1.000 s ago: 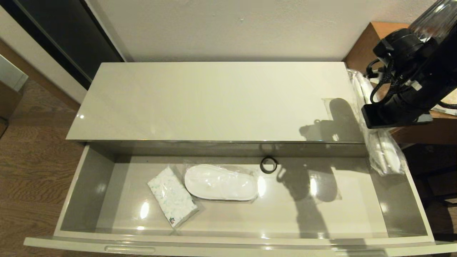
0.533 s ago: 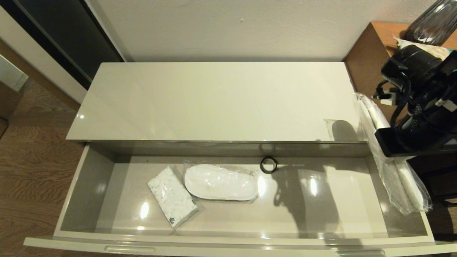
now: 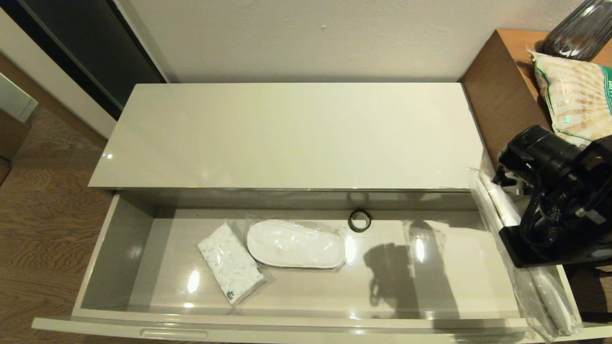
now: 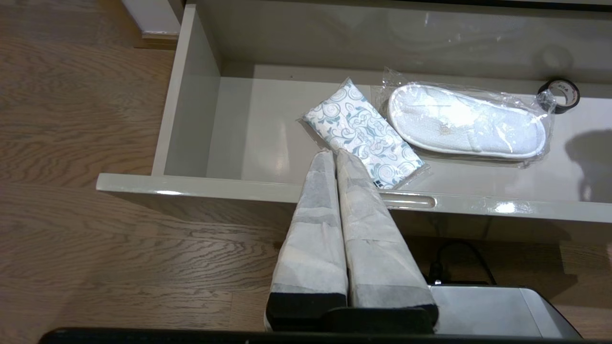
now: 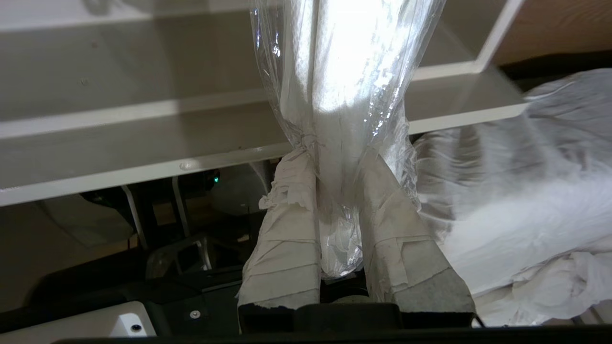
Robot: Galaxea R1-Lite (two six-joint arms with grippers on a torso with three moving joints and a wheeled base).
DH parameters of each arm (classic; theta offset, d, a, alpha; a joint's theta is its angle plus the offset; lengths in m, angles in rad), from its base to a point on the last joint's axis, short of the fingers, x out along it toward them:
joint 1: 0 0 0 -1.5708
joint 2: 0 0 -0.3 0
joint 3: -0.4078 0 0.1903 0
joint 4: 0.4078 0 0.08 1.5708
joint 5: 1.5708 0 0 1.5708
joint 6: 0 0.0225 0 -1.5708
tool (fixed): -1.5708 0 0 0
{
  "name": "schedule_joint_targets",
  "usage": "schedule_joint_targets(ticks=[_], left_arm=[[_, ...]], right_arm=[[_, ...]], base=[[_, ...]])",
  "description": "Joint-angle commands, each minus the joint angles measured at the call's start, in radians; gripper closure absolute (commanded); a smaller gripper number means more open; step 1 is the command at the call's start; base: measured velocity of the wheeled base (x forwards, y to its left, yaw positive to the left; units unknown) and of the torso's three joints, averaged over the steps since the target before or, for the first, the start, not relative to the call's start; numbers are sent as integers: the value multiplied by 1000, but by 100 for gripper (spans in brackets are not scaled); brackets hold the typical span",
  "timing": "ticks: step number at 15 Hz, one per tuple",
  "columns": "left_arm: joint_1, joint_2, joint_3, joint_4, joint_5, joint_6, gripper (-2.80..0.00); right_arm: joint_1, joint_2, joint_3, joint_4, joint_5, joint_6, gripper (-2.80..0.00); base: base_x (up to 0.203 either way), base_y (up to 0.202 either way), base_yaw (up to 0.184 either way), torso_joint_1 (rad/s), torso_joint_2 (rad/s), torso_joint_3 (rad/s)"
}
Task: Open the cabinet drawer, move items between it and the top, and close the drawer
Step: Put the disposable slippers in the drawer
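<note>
The cabinet drawer (image 3: 114, 248) is pulled fully out below the empty top (image 3: 287, 138). One pair of slippers (image 3: 296, 244) in clear plastic lies flat on the drawer floor, left of centre, and shows again as the white pair (image 4: 466, 122) in the left wrist view. My right gripper (image 5: 337, 160) is shut on the end of a second slipper pack (image 5: 344, 71). That pack (image 3: 501, 204) hangs over the drawer's right end, under my right arm (image 3: 554, 200). My left gripper (image 4: 336, 154) is shut and empty, parked in front of the drawer's front rim.
A patterned tissue pack (image 3: 231, 270) lies beside the slippers in the drawer, and a small black ring (image 3: 360, 220) sits at the drawer's back. The taller brown tabletop (image 3: 502, 86) on the right carries a snack bag (image 3: 573, 95) and a dark vase (image 3: 581, 31).
My right arm has carried the hanging slipper pack nearer, from beside the top's right end to the drawer's right end. Its shadow left the top and slid across the drawer floor.
</note>
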Motion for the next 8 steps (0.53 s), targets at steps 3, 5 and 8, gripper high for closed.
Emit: schedule_joint_targets(ticks=[3,5,8], left_arm=[[0,-2,0,0,0,-1,0],[0,-2,0,0,0,-1,0],[0,-2,0,0,0,-1,0]], right_arm=[[38,34,215,-195,-1,26,0],[41,103,241,-291,0,27,0],[41,213,231,-405,0,27,0]], base=[[0,0,0,0,0,0],[0,0,0,0,0,0],[0,0,0,0,0,0]])
